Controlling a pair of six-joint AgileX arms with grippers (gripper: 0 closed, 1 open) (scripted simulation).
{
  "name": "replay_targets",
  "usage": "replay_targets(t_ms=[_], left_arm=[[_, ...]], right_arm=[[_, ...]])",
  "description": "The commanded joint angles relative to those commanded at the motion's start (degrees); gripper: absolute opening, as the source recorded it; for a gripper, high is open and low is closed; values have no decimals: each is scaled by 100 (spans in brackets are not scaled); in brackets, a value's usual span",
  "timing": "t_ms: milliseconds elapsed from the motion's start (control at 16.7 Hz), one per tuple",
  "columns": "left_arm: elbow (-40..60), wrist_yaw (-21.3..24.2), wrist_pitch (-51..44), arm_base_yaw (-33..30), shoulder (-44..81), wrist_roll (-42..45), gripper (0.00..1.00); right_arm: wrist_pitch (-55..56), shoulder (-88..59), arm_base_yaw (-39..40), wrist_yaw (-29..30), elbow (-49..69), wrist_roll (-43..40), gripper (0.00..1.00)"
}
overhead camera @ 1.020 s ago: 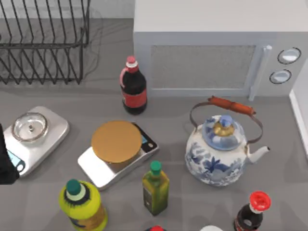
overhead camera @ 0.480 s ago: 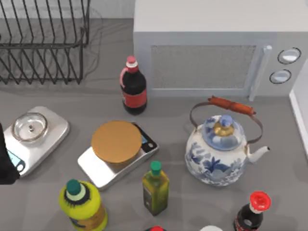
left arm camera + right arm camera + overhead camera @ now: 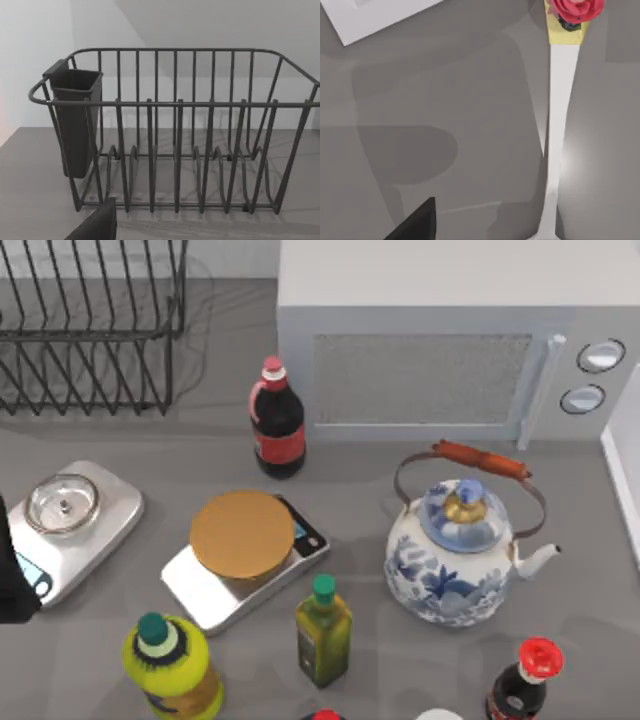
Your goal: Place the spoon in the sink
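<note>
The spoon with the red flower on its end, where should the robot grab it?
Grip the spoon on its long white handle, coming straight down from above. It lies flat on the table, and the handle is slim and bare there, below the red flower decoration.

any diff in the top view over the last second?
Nothing visibly changed. The dark cola bottle with the red label, the blue-and-white porcelain kettle, the steel scale with the round gold plate and the black wire dish rack sit exactly where they were.
</note>
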State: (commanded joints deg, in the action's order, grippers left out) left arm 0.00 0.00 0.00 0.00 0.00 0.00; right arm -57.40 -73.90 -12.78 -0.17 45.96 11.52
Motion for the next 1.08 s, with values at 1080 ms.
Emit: replay_targets(t_ms=[1080], left_arm=[[0, 0, 0, 0, 0, 0, 100]], right_arm=[[1910, -1446, -58, 5, -848, 115, 100]])
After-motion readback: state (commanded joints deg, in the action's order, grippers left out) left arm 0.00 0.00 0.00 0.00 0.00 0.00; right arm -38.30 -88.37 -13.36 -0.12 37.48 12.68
